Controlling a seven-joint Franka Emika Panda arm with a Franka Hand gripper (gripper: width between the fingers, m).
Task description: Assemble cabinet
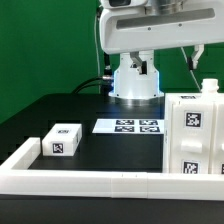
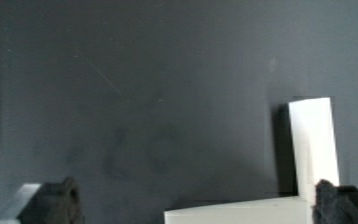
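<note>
The cabinet (image 1: 193, 135), a white box-shaped unit of stacked smaller boxes with square black-and-white tags, stands at the exterior view's right on the black table. A small loose white box (image 1: 61, 141) with a tag lies at the left. In the wrist view my gripper (image 2: 194, 200) is open and empty, with dark fingertips (image 2: 55, 200) far apart above the dark table. A white plastic part (image 2: 313, 140) shows between and beyond the fingers, near one of them; I cannot tell which piece it is. The gripper itself is in the exterior view.
The marker board (image 1: 128, 126) lies flat on the table in front of the robot's white base (image 1: 135, 78). A long low white rail (image 1: 90, 182) runs along the front edge and up the left side. The arm's body (image 1: 150, 25) hangs over the back.
</note>
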